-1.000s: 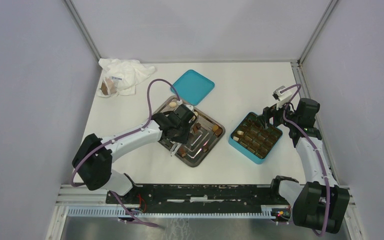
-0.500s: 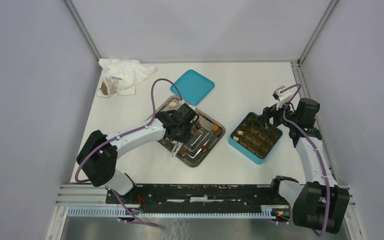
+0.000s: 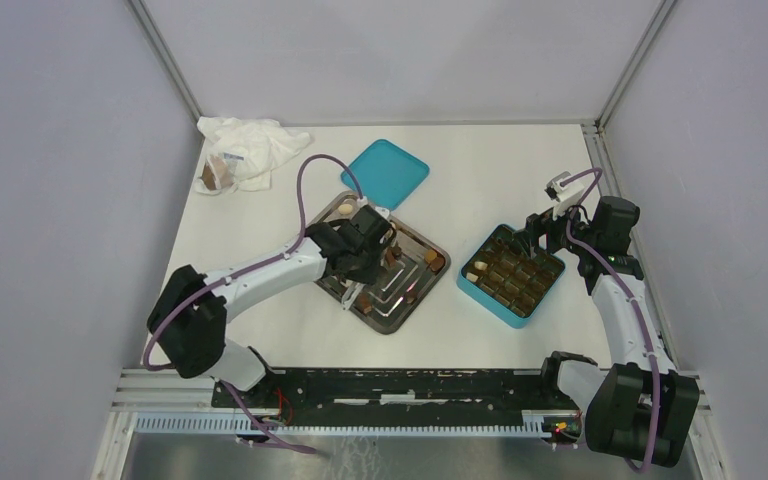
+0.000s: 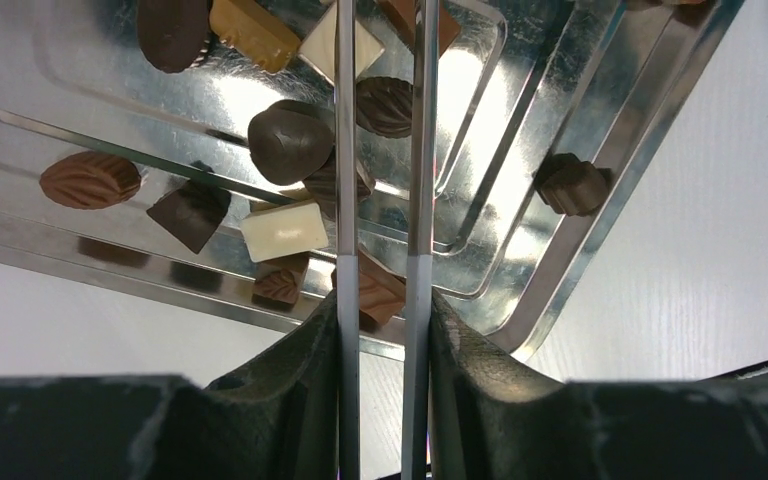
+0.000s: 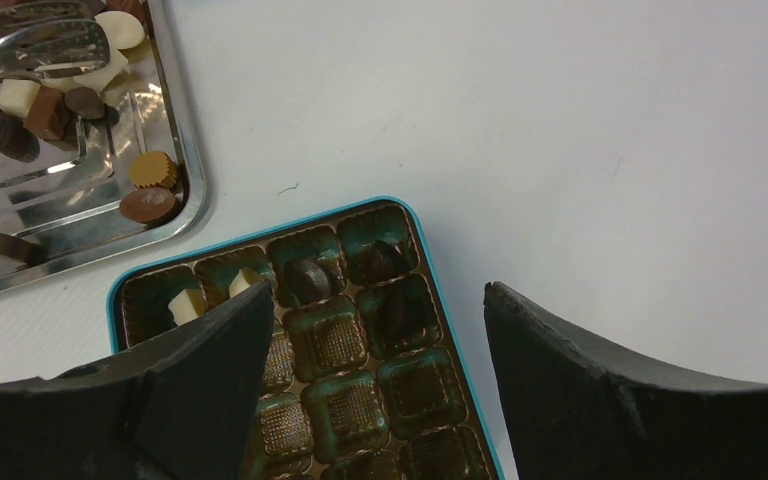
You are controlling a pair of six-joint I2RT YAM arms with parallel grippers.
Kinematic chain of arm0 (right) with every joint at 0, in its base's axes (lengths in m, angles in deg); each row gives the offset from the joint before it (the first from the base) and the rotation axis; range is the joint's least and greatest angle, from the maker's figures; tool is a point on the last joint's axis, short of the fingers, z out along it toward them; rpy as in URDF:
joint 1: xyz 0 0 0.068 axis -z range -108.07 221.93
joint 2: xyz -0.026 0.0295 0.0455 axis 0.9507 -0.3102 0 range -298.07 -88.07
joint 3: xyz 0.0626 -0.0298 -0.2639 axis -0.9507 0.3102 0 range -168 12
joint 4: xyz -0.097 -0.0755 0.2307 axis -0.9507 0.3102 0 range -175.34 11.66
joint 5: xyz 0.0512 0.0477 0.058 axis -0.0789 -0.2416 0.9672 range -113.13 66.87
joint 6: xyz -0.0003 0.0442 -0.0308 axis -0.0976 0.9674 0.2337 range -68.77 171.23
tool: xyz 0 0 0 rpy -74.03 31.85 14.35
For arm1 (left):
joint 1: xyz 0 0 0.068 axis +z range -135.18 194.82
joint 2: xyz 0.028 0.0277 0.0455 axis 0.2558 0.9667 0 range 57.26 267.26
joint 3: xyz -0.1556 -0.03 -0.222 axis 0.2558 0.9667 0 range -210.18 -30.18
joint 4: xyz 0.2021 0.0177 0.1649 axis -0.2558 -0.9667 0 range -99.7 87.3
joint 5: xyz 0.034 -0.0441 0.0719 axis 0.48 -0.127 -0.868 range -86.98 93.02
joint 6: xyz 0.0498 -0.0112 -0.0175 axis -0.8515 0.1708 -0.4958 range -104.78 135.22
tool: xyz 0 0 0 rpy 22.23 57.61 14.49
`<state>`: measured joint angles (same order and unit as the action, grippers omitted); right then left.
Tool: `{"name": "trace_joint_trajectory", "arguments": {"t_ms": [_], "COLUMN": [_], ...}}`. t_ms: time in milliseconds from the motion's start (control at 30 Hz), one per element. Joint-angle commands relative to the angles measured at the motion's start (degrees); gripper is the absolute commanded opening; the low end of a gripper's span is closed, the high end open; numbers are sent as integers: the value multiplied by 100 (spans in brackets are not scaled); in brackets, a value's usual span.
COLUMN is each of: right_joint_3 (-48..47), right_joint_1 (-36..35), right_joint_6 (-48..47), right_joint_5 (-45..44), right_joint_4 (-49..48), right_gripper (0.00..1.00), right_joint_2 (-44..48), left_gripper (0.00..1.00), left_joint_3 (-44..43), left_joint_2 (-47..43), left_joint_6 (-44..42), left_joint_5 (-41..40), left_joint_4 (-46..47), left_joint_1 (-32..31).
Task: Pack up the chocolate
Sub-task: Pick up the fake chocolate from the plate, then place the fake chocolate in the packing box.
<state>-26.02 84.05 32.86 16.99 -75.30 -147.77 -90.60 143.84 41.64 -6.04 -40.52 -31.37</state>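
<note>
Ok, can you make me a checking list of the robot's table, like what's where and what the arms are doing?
Surface: white table, a few faint scuff marks.
Job's things: chocolates lie loose in the steel tray; a few sit in the teal box, other cups look empty.
Clutter: teal lid beyond the tray; crumpled white bag in the far left corner.
Grippers: left tool grips metal tongs over the tray; right tool is open, above the box, holding nothing.
Cables: a purple cable runs along each arm; no snag seen.
Surroundings: grey walls on three sides.
</note>
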Motion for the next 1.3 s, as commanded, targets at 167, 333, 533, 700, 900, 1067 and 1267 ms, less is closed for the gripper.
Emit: {"name": "trace_joint_trajectory", "arguments": {"t_ms": [167,333,533,700,900,1067,1267], "right_joint_3": [-197,-298,-563,-959,-1067,-1147,-1208], "right_joint_1": [15,12,21,41,253,265,268], "right_joint_6": [-101,-343,-884,-1558,-1938,-2162,-2374], "right_joint_5": [158,136,-165,-664,-1231,-1401,-1431], "right_joint_4": [-91,100,626,1432,1745,1949,2071], "right_gripper": [83,83,84,84,81,72,60], "right_joint_2": [40,-3,-146,-741,-1260,-1661,-2067], "left_gripper": [2,2,2,2,2,2,2], "left_joint_3": [49,235,481,777,942,962,988], "left_joint_2": [-958,-1272,-1678,-1899,-2073,-2099,-2196], "left_joint_6": [-338,-371,-416,-419,-441,-456,-484], "left_joint_5": [-136,-33,37,234,510,647,773], "left_joint_4": [251,371,504,686,852,904,952], "left_joint_1": [32,30,31,35,31,23,22]}}
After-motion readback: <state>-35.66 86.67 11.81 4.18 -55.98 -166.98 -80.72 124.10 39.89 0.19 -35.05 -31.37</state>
